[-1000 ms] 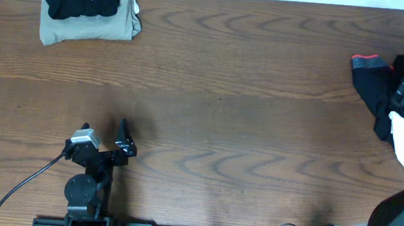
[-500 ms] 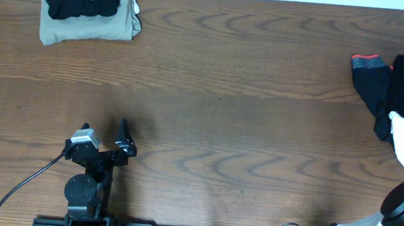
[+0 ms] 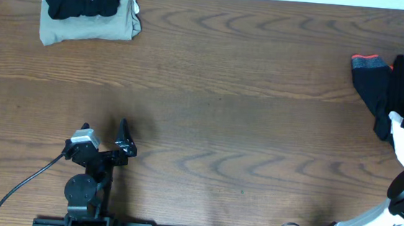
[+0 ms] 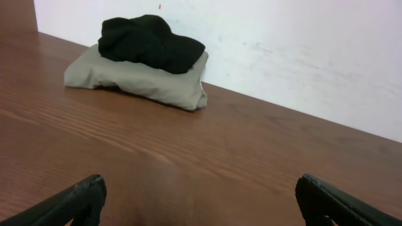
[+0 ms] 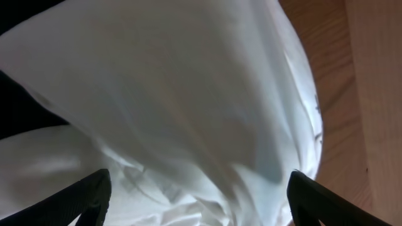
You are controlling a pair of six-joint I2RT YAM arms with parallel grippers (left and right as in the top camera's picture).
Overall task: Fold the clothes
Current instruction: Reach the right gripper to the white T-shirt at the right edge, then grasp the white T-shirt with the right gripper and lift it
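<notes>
Clothes sit in two groups on the wooden bench [image 3: 224, 100]. At its far left corner, a folded khaki garment [image 4: 138, 78] carries a black garment [image 4: 151, 41] on top, close to the white wall [image 4: 282, 50]. At the right edge, a crumpled white shirt [image 5: 188, 107] lies against a heap of black garments [image 3: 378, 83]. The right pincer [image 5: 198, 194] hangs over the shirt with its fingers spread wide; whether they touch the cloth I cannot tell. The left pincer [image 4: 201, 201] is released, raised over bare wood and well apart from the folded pile.
</notes>
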